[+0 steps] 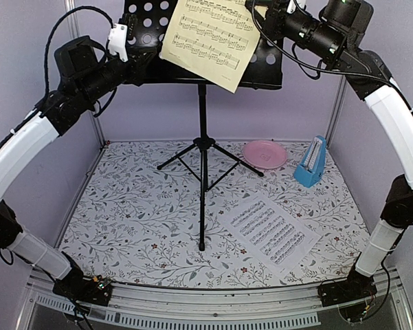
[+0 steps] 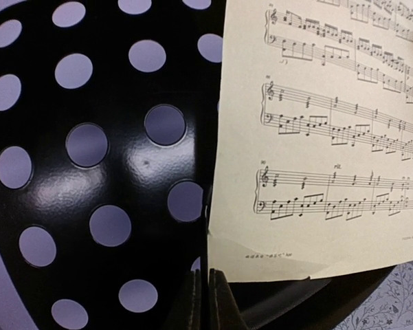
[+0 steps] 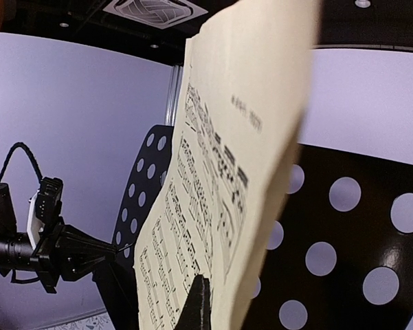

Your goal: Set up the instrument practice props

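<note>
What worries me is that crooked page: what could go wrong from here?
The pale-yellow sheet of printed music sits skewed, its lower corner hanging past the ledge of the black perforated-metal music stand; it may slide off. The stand rests on a slim tripod, so a nudge up top could tip it.

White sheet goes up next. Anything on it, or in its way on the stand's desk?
Nothing visible lies on the white sheet; the pink plate and metronome sit behind it, apart. On the music stand, the tilted pale-yellow sheet covers the desk's middle; the left part shows bare.
</note>
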You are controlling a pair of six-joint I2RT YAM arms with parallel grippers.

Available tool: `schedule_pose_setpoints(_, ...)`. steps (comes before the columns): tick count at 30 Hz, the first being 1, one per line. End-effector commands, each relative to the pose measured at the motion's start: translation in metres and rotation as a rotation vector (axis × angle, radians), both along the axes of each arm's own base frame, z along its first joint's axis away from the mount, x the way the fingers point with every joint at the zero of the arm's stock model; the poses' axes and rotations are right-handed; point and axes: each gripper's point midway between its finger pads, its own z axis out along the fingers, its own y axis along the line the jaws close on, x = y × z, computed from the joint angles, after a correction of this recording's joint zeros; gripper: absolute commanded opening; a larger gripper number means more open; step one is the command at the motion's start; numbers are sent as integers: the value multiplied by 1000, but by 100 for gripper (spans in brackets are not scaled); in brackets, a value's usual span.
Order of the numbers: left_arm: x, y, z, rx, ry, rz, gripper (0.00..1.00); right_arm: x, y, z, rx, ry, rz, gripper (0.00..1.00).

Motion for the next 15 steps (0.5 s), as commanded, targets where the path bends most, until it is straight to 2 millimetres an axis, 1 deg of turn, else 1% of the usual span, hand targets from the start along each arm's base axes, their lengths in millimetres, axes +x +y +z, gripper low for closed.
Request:
schedule_pose_setpoints(1, -17, -3, 27, -47, -94, -50, 0, -3, 15, 6, -26, -79, -3, 0)
schedule_pose_setpoints(3, -18, -4, 26, -45, -98, -54, 0, -3, 19, 5, -46, -102, -13, 0)
schedule_pose_setpoints(7, -20, -2, 27, -56, -105, -50, 0, -1, 21, 7, -50, -129, -34, 0)
schedule_pose_setpoints(10, -21, 6, 30, -80, -118, -18, 0, 3, 18, 7, -46, -125, -68, 0)
schedule_pose_setpoints(15, -32, 14, 38, -139, -183, -17, 0, 8, 6, 6, -62, -116, -142, 0)
